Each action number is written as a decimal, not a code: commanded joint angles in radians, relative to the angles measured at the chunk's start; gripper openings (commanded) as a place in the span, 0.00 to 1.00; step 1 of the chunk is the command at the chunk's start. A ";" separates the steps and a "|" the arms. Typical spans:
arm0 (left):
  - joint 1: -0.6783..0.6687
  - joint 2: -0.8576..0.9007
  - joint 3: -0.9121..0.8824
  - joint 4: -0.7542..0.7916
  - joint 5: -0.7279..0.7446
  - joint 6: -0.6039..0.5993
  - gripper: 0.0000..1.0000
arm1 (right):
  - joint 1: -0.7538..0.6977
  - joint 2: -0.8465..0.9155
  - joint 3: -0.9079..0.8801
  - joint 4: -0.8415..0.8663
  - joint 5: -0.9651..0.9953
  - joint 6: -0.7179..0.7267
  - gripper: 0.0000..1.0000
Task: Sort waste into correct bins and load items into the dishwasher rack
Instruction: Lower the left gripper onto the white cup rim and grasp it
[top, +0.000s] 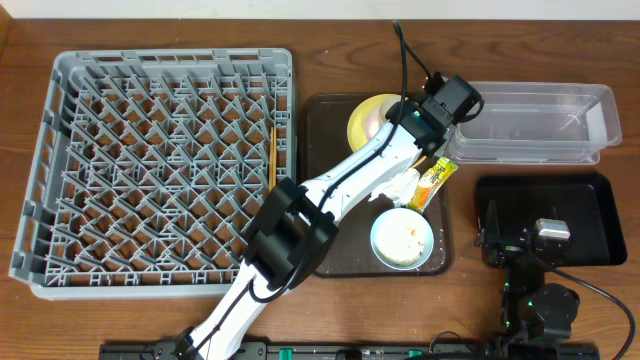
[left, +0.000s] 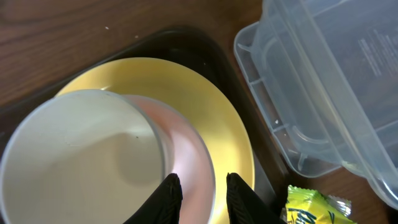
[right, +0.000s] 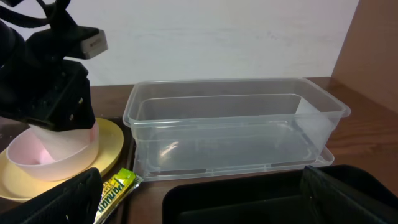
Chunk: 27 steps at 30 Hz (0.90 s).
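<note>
On the yellow plate (left: 217, 106) stands a whitish-pink bowl (left: 189, 143) with the white cup (left: 74, 155) inside it. My left gripper (left: 202, 199) is open, one finger inside the bowl's rim and one outside over the plate. The snack wrapper (top: 436, 183) lies by the clear tub (top: 530, 122), and the napkin (top: 402, 186) shows partly under the arm. Crumbs sit in the light blue bowl (top: 402, 240). Chopsticks (top: 271, 155) lie on the grey rack (top: 150, 160). My right gripper (right: 205, 205) hangs wide open over the black tray (top: 560, 200), holding nothing.
The plate, wrapper, napkin and blue bowl all rest on a brown serving tray (top: 325, 150) between rack and bins. The left arm stretches diagonally across this tray. The clear tub (right: 230, 124) stands just behind the black tray (right: 249, 193).
</note>
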 joint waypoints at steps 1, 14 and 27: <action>0.006 0.009 0.008 0.003 -0.047 0.010 0.28 | -0.016 -0.006 -0.001 -0.003 0.000 -0.007 0.99; 0.005 -0.071 0.008 0.006 -0.047 0.036 0.28 | -0.016 -0.006 -0.001 -0.003 0.000 -0.007 0.99; 0.008 -0.056 0.007 0.013 -0.089 0.035 0.29 | -0.016 -0.006 -0.001 -0.003 0.000 -0.007 0.99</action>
